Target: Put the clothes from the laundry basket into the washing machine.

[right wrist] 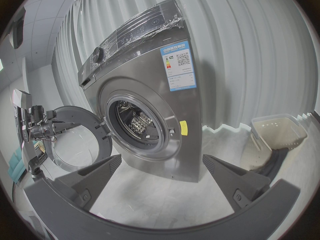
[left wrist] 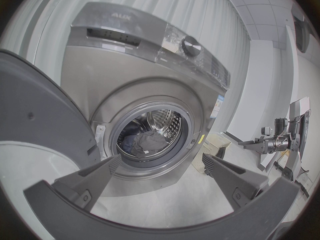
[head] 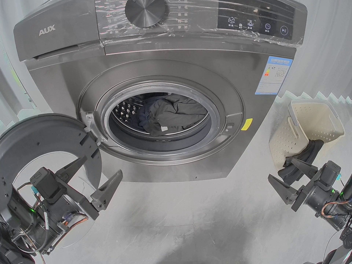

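1. Far left, the washing machine's round door [head: 40, 136] hangs wide open, swung out on its hinge at the left rim of the opening.
2. Just in front of that door hovers the left gripper [head: 102, 166]. Its jaws are spread apart and hold nothing, and they point toward the machine.
3. The grey washing machine [head: 165, 55] stands on the pale floor [head: 190, 217] in the middle, in front of a pale curtain [left wrist: 133, 4]. Clear plastic film [head: 205, 15] lies over its control panel, with a round dial [head: 145, 8] at the centre of the top.
4. Inside the open drum [head: 124, 110] lies a heap of dark clothes [head: 172, 114]. The heap rests low against the front lip, with a small white tag showing on it.
5. To the right of the opening there is a small yellow sticker [head: 246, 124]. A blue and white label [head: 274, 74] sits higher up, near the machine's right edge.
6. Further right, beside the machine, a cream laundry basket [head: 319, 118] with perforated walls rests tilted on the floor.
7. A dark garment [head: 304, 158] spills out of the basket's mouth, over its lower edge and down to the floor.
8. The right gripper [head: 281, 168] hangs close to that garment, its jaws parted and empty. From where I stand, I cannot tell whether the tips touch the cloth.
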Available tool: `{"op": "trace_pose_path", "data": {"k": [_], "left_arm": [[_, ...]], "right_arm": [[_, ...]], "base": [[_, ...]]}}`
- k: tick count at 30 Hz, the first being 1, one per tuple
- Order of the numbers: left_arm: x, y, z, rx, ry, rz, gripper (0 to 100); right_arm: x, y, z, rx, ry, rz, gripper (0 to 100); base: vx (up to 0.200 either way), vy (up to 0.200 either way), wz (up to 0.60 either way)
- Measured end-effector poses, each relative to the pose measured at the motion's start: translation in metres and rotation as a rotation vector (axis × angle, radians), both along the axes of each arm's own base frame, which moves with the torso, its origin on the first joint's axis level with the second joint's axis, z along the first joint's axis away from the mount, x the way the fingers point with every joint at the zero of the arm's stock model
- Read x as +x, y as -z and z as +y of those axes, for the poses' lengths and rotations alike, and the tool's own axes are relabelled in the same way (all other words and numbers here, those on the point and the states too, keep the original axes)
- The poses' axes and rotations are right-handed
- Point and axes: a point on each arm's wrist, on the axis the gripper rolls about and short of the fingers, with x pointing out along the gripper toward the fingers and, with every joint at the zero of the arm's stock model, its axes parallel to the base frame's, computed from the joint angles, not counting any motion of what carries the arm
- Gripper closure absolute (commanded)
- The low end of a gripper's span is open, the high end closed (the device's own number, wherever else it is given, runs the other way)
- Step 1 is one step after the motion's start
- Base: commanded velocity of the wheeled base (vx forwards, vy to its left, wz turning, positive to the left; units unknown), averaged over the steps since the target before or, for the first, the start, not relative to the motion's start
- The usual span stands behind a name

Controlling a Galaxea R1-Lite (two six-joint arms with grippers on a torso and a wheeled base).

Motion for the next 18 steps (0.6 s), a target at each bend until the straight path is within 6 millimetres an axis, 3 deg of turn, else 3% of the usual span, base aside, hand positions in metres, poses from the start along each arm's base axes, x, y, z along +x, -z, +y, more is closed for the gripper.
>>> {"op": "trace_pose_path", "data": {"k": [16, 18], "left_arm": [[-0.027, -0.006, 0.027, 0.081, -0.041, 0.019, 0], [-0.032, -0.005, 0.031, 0.098, -0.048, 0.035, 0]], "right_arm": [[-0.042, 0.002, -0.03, -0.074, 0.084, 0.099, 0], [-0.048, 0.004, -0.035, -0.082, 0.099, 0.114, 0]], "base": [[-0.2, 0.0, 0.0], [0.0, 0.0, 0.0]]}}
